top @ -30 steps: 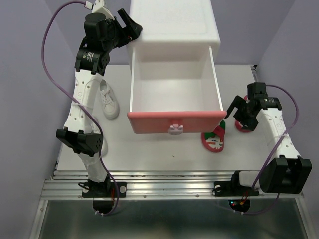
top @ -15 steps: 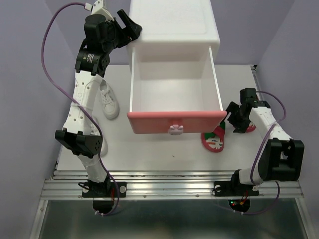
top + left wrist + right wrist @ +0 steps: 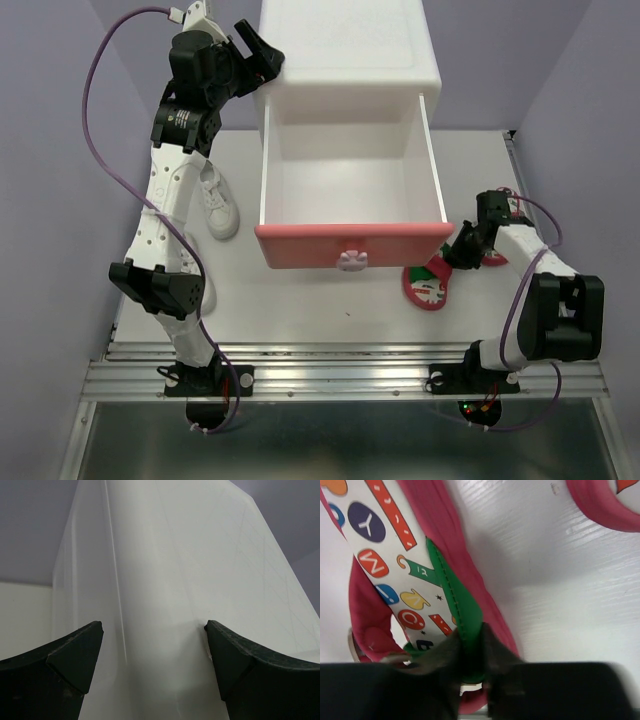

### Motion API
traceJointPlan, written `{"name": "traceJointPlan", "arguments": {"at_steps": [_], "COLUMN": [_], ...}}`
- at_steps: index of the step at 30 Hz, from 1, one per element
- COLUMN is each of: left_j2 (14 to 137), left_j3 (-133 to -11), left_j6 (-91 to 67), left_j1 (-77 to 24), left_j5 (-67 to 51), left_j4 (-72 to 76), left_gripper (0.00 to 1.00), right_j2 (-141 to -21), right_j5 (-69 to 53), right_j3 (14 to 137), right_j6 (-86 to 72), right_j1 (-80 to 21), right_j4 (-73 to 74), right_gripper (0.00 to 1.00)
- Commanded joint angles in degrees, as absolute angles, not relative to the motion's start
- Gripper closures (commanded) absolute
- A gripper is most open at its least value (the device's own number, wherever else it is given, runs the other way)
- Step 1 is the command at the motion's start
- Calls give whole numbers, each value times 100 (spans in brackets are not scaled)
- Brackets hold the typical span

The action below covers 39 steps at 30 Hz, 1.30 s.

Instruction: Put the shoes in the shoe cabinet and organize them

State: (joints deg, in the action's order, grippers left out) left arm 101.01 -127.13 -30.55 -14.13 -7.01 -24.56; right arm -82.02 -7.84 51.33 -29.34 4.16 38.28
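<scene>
The green strap [image 3: 462, 610] of a red flip-flop [image 3: 428, 283] is pinched by the right gripper [image 3: 458, 252]. In the wrist view the strap is seen squeezed tight between the two fingers [image 3: 445, 655]. The gripper is set low over the table [image 3: 300, 310], just off the right front corner of the drawer [image 3: 350, 243]. The flip-flop is seen with its printed side up, just beside the pink drawer front. Whether it is lifted at all cannot be told.

A second flip-flop [image 3: 497, 261] is seen just right of that gripper, mostly hidden by the arm. Only its red rim is caught in the wrist view.

The left gripper [image 3: 262, 48] is held high at the front left corner of the cabinet [image 3: 345, 40]. Its jaws are spread wide, with one finger on each side of the white corner. Contact cannot be judged.

The drawer is pulled out toward the arms, with the bunny knob [image 3: 352, 261] at the middle of its front. Two white sneakers are seen on the table left of the drawer, partly covered by the left arm.
</scene>
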Motion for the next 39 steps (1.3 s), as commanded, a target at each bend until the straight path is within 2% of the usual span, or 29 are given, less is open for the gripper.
{"name": "traceJointPlan", "arguments": {"at_steps": [1, 2, 3, 8, 16, 23, 31, 39], "left_j2": [10354, 10345, 10336, 10301, 10309, 10362, 10354, 10327], "left_j3": [-12358, -12349, -12331, -12322, -12357, -12392, -12366, -12393], "left_j6": [-2487, -2487, -2487, -2505, -2575, -2619, -2707, -2733], "left_j1": [-1327, -1327, -1327, -1318, -1327, -1327, -1327, -1327], "left_j5": [-369, -378, -369, -378, -387, -387, -439, -439], "left_j4": [-4236, -4236, -4245, -4254, -4271, -4254, -4192, -4192], "left_gripper": [6, 6, 6, 6, 6, 6, 6, 6], "right_j2": [-7981, -7946, -7911, -7568, -7611, -7857, -8534, -8560], "right_j5": [-975, -949, -932, -572, 1132, 1564, 739, -524], "right_j3": [5088, 5150, 5237, 6071, 8839, 10894, 13138, 13570], "right_j6": [-2821, -2839, -2874, -3155, -3137, -3506, -3709, -4622], "right_j1": [439, 439, 439, 439, 439, 439, 439, 439], "right_j4": [3788, 3779, 3788, 3771, 3876, 3622, 3138, 2365], "right_gripper": [89, 98, 99, 99, 99, 99, 99, 99]}}
